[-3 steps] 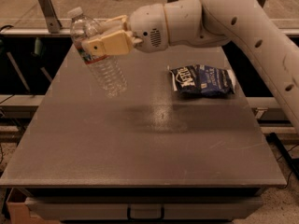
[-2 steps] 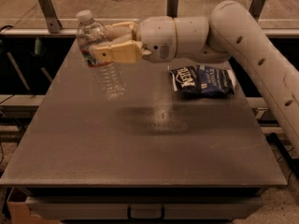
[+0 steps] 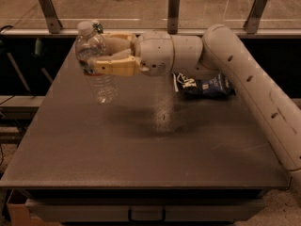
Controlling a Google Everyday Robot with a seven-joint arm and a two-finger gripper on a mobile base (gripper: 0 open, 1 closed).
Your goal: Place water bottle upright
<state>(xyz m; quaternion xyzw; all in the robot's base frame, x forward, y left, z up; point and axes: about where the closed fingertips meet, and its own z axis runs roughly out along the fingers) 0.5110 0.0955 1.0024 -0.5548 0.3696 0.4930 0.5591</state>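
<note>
Gripper (image 3: 97,52) hangs at upper L, over the table's (image 3: 141,159) back-left part, fingers (image 3: 115,66) pinched on the bottle (image 3: 104,84) around its label zone, one finger in front, one behind.

Bottle is in the grip, clear of the surface, nothing under it but bare top. Long axis is near vertical w/ a slight lean: cap up and a bit L, btm a bit R and toward the camera. So the bottle sits right at the fingertips, base lowest, and the coming move looks like a short straight drop plus a small wrist correction to square the base to the top.

Room: L edge of table is near the bottle's spot, and the back edge w/ rail posts is close behind, so setting down a touch inward seems safer. Centre and front of table are open, w/ only a dull sheen mid-surface.

Further R, a dark snack bag (image 3: 207,85) lies well apart from the bottle, partly behind the arm (image 3: 244,74), which sweeps in from the R edge.
</note>
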